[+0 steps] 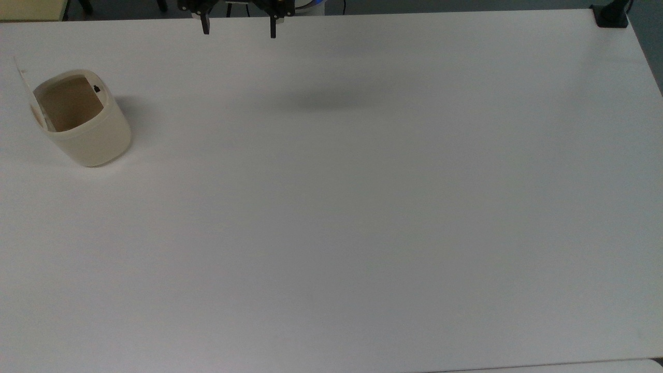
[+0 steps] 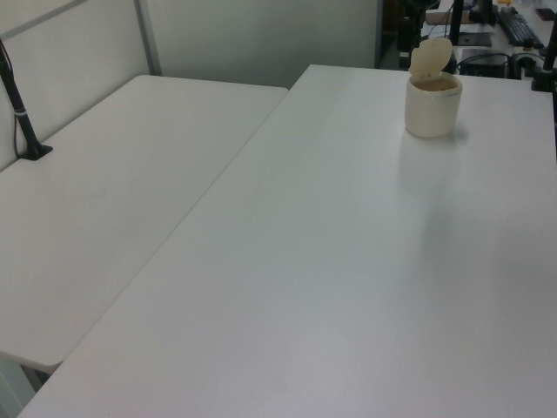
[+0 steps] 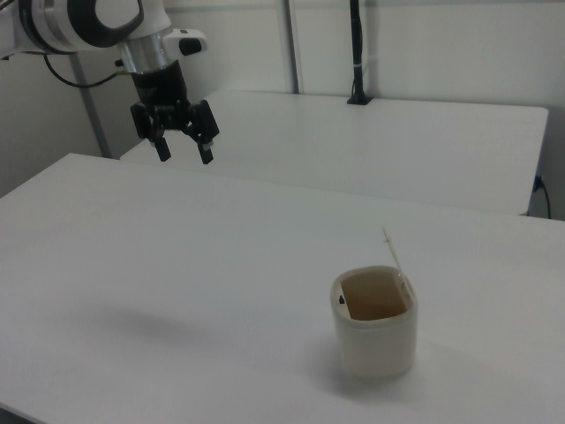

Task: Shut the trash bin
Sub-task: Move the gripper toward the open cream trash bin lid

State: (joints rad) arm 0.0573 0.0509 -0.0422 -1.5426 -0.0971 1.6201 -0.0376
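Bin (image 1: 90, 124) stands upright on the white table (image 1: 362, 217), near the top view's left edge and toward the far side. Its lid (image 1: 23, 83) is open, standing nearly upright at the rim on the side toward the top view's left. Inside it is tan, and a small black button (image 1: 97, 89) sits at the rim opposite the lid. In the left view the bin (image 2: 432, 106) is at the far right of the table, with the lid (image 2: 431, 58) raised above it. In the right view the bin (image 3: 374, 331) stands close to the near edge, and the lid (image 3: 394, 252) shows as a thin tilted strip seen edge-on; whether anything lies at the bottom is hard to tell.

Well apart from the bin, the gripper (image 1: 239, 28) hangs above the table at the top view's upper edge, its two black fingers (image 1: 205, 25) spread wide with nothing between them. In the right view the gripper (image 3: 184, 150) points down from the arm (image 3: 88, 22), clear of the surface. A second white table (image 2: 113, 200) adjoins on the left view's left.
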